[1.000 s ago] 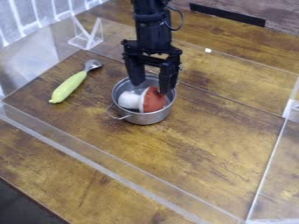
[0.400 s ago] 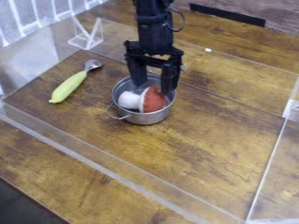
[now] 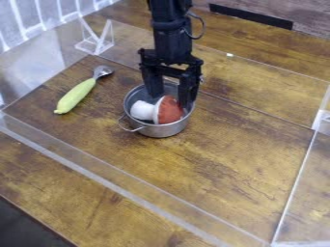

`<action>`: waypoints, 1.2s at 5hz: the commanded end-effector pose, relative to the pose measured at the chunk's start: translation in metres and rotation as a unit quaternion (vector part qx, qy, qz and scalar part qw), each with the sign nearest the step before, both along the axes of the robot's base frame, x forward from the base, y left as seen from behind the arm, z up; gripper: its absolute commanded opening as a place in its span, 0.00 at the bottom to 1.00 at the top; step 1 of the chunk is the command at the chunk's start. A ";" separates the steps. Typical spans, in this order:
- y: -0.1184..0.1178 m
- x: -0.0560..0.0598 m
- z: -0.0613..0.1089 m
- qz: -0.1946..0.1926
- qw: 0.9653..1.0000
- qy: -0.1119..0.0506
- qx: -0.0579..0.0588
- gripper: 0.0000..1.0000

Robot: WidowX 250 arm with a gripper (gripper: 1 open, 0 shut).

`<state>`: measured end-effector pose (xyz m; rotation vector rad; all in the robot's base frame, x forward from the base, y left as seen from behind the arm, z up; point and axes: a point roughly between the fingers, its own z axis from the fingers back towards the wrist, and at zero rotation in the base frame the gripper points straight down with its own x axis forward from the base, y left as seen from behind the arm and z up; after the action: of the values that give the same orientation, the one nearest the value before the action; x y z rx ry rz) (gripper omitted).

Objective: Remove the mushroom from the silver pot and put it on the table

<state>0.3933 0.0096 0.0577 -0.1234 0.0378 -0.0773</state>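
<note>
The small toy mushroom with its rounded red-brown cap and thick white stem (image 3: 152, 109) is lying on its side inside the small round shiny steel pot (image 3: 157, 125), the white stem pointing left and the cap facing right. It is looking light and soft, probably stuffed fabric, so the domed cap is likely to slip between narrow fingers; taking it across the widest part of the cap, or where cap meets stem, seems the safer hold. The pot itself also looks light and may shift if a finger is pressing on its wall.

The black claw (image 3: 169, 94) is pointing straight down and standing released, grasping nothing. Its two fingers are reaching into the far half of the pot, straddling the cap from above, one at the left, one at the right. Whether either fingertip is touching the mushroom cannot be told. The pot is sitting on the dark brown wood-grain table (image 3: 245, 164).
</note>
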 end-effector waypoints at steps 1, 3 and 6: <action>-0.008 0.011 0.020 -0.013 0.999 -0.036 0.003 1.00; -0.006 0.012 0.018 -0.012 0.999 -0.034 0.005 0.00; 0.005 0.019 0.067 -0.015 0.998 -0.055 0.020 0.00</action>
<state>0.4072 0.0143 0.0886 -0.0991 0.0271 -0.0987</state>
